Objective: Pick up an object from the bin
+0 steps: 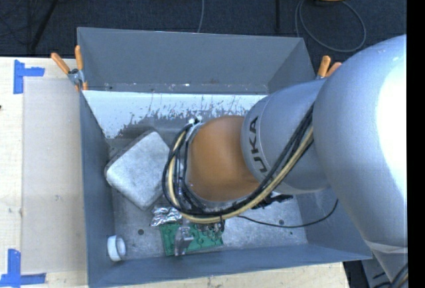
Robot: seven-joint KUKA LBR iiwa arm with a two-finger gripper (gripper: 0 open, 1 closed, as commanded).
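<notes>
Under the lower edge of the wrist lie two small things, at the front of the bin [189,61], near the middle. One is a green board [194,239] - flat, rectangular, an electronic card with small parts on it, a bit tilted. The other is a piece of foil [165,217], silver, crumpled and shiny, touching the board's left upper corner. The gripper [201,215] is low over these two, at the dark underside of the wrist. Whether it is open or closed I cannot tell, and I cannot tell if it has hold of anything.

To the left of the wrist is a foam block [138,168], pale grey, rough and speckled, with rounded corners, lying turned at an angle on the floor. In the front left corner, well apart from the rest, stands a small white round cap [116,247].

The bin floor is grey metal, scratched and dusty; its walls are smooth.

The wrist has a smooth orange cover [216,160], rounded like a dome. Black and yellow cables [174,168] loop around its left side and under it. The arm [358,147] - thick, silver, glossy - comes in from the right and bends down into the bin.
</notes>
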